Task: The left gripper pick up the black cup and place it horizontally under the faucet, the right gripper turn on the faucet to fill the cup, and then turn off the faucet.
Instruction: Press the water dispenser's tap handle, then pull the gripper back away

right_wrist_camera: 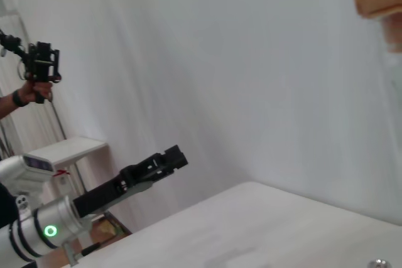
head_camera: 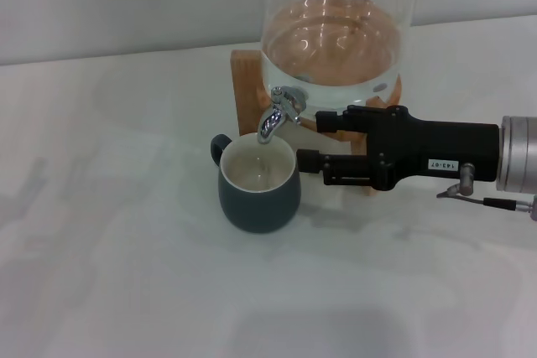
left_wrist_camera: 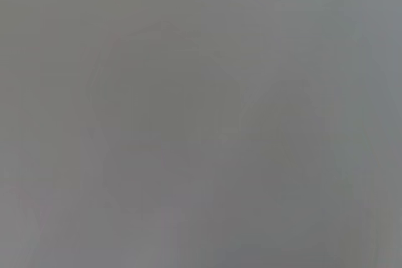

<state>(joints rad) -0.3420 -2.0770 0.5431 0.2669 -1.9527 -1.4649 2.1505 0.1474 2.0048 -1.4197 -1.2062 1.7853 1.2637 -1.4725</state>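
we see the black cup point(head_camera: 258, 184) standing upright on the white table point(head_camera: 117, 232), right under the faucet point(head_camera: 279, 112) of the glass dispenser point(head_camera: 336, 35), handle toward the back left. the right gripper point(head_camera: 309, 138) reaches in from the right, prongs spread apart, upper one by the faucet's lever, lower one just beside the cup's rim, clamping nothing. the left gripper point(right_wrist_camera: 168, 158) hangs off beyond the table's edge, and we can't tell how its fingers stand.
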